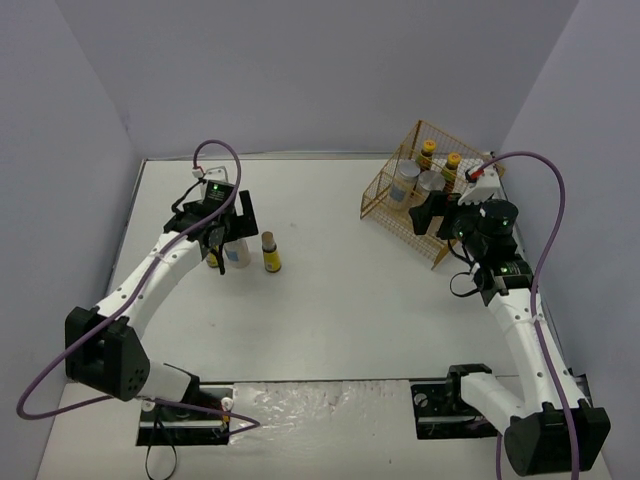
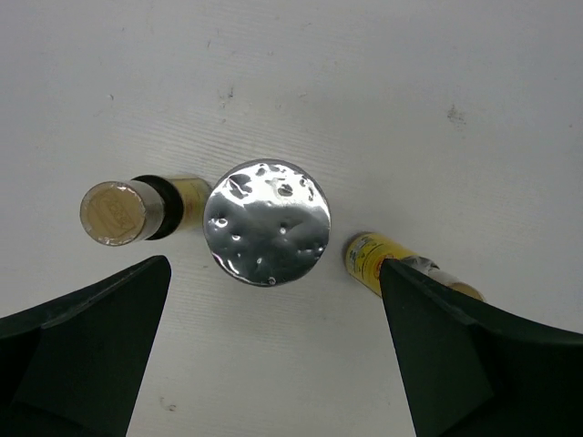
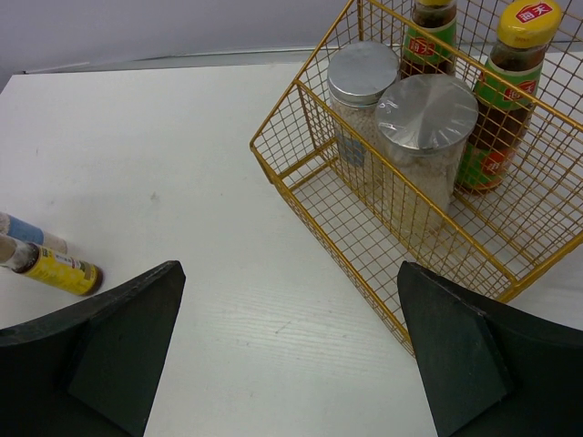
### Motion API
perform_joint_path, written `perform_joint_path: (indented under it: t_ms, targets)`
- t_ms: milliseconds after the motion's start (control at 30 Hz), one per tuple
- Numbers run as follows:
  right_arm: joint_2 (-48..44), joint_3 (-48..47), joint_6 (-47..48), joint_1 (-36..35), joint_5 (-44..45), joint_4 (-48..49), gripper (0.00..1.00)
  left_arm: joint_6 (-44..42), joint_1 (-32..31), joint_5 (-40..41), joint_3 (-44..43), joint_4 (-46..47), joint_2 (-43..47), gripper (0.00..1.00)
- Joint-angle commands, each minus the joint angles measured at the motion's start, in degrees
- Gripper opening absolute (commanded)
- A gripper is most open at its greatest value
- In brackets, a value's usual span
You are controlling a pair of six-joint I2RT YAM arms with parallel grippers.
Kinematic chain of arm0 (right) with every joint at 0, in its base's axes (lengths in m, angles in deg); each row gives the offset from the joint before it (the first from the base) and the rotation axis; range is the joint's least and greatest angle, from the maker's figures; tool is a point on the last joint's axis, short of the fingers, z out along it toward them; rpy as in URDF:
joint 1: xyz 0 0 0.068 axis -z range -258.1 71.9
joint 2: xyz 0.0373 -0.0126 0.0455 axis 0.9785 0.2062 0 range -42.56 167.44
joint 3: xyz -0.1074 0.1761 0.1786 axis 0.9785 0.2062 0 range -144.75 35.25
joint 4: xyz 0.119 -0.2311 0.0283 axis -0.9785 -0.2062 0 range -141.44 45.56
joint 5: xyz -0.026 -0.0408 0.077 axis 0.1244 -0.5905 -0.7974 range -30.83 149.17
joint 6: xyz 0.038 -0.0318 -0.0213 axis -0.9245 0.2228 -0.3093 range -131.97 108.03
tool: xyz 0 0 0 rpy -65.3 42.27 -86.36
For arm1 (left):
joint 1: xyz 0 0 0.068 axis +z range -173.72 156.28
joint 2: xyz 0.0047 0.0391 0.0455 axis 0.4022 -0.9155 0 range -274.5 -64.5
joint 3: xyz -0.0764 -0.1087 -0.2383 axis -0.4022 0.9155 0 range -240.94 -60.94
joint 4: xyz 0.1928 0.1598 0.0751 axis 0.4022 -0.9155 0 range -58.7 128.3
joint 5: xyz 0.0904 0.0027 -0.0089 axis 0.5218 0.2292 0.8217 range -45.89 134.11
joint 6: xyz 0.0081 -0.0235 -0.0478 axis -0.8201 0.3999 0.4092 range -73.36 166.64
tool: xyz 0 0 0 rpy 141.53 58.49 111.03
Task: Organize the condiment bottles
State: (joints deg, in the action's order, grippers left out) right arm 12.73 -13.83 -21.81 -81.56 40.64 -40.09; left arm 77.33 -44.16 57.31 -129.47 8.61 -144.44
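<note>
L jaws hanging wide open right above silver-lid jar point(image 2: 266, 222), standing upright on bench point(image 1: 330, 300). Brown bottles point(image 2: 137, 211) flanking it. R jaws open too, facing basket point(image 3: 301, 150) w/ four more bottles point(image 3: 426, 137). L arm point(image 1: 170, 260) nearer jar.

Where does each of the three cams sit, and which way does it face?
Top external: above and behind the arm bases, facing down over the white table; the left arm and right arm show.
Left wrist: on the left wrist, facing straight down on a silver-lidded bottle between two slim bottles; its open fingers at the bottom corners.
Right wrist: on the right wrist, facing obliquely down at the gold wire basket holding four bottles; its open fingers at the bottom corners.
Shared: top external and right wrist both show the basket.
</note>
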Motion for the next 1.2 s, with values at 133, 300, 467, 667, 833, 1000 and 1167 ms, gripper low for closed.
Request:
perform_joint_path:
  t_ms: [133,300,467,667,833,1000,1167]
  targets:
    - [-1.9,0.1,-1.3,-0.3,-2.3,3.0,1.00,-1.9,0.2,1.2,-1.7,5.3,-4.3,0.90]
    - [-2.1,0.5,-1.2,-0.3,-2.3,2.9,1.00,-1.9,0.2,1.5,-1.3,5.8,-5.7,0.84]
    - [-2.2,0.9,-2.1,-0.3,-3.3,2.9,1.00,-2.2,0.2,1.8,-0.4,6.3,-6.3,0.69]
    - [-3.0,1.3,-2.2,-0.3,-3.1,2.8,1.00,-3.3,0.2,1.9,0.3,5.7,-4.0,0.37]
    - [-3.4,1.4,-2.2,-0.3,-3.6,2.8,1.00,-6.7,0.2,1.9,-0.6,6.2,-0.7,0.20]
    - [-3.6,1.4,-2.1,-0.4,-4.4,2.8,1.00,-11.7,0.2,-0.2,-3.7,11.0,0.0,0.19]
    - [-4.7,1.5,-1.8,-0.4,-4.3,2.5,1.00,-15.2,-0.2,-4.0,-10.2,13.7,-1.6,0.19]
